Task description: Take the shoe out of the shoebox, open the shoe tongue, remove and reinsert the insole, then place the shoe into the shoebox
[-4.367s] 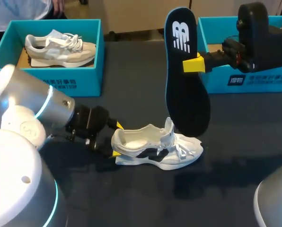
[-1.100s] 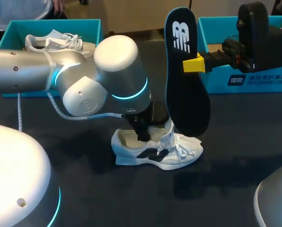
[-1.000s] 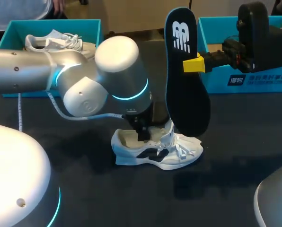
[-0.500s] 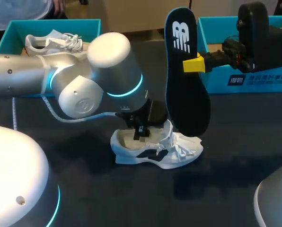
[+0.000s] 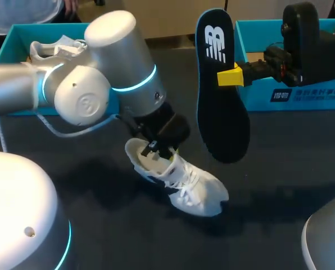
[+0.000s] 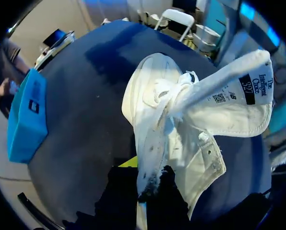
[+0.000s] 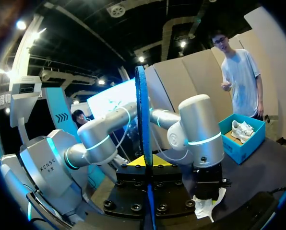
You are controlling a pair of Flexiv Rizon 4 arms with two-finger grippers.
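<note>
The white shoe (image 5: 184, 183) hangs slanted above the dark table, its heel end raised at my left gripper (image 5: 158, 148) and its toe towards the front right. That gripper is shut on the shoe's side wall by the collar. In the left wrist view the shoe (image 6: 181, 124) hangs from the gripper (image 6: 150, 181) with its tongue (image 6: 229, 91) flipped outward. My right gripper (image 5: 230, 75) is shut on the dark insole (image 5: 219, 84), held upright above the table beside the shoe. In the right wrist view the insole (image 7: 143, 139) shows edge-on between the gripper (image 7: 147, 165) fingers.
A teal shoebox (image 5: 302, 95) stands open at the back right behind my right arm. A second teal box (image 5: 108, 42) at the back left holds another pale shoe (image 5: 55, 49). My left arm's big elbow (image 5: 100, 73) hangs over the table's left middle.
My left gripper shut on the shoe's collar, then lifted and swung the shoe, so its heel rose and its toe turned to the front right. The right arm and insole stayed still.
</note>
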